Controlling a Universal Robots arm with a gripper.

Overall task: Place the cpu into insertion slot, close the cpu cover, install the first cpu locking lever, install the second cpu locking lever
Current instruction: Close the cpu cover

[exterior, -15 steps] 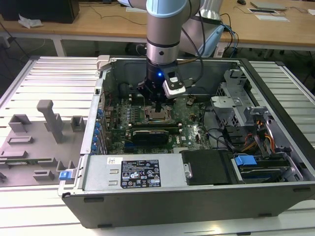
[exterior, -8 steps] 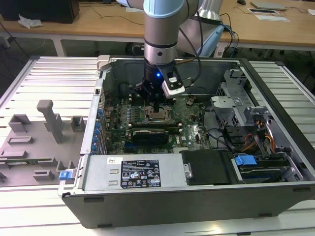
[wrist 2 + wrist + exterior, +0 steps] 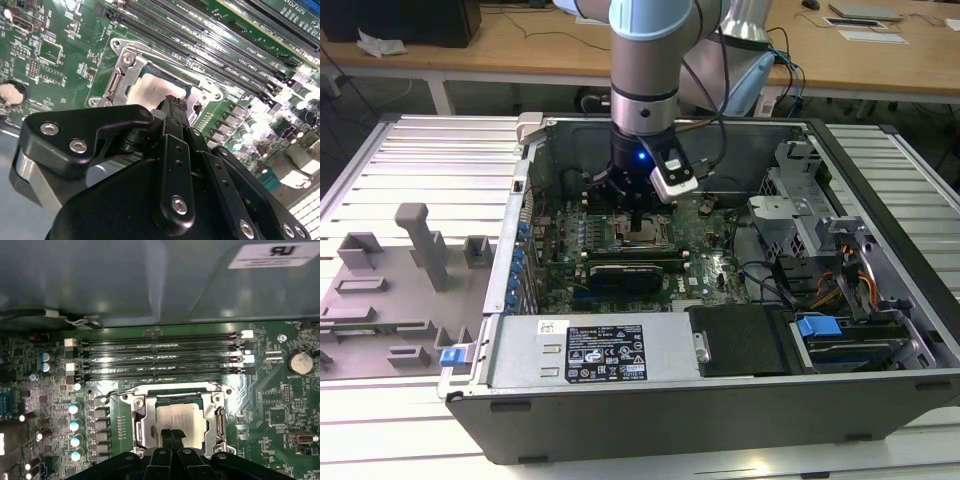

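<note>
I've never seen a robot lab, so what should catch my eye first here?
A grey robot arm reaches down into an open computer case. Its black end effector points at the silver cpu, seated on the green motherboard beside long memory slots.

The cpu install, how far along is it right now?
Done: the cpu sits in place on the motherboard, and the cover looks lowered around it. In hand: the end effector, shut, has its tips at the chip's edge in the first wrist view. Left: the locking levers; I cannot tell whether either is latched.
</note>
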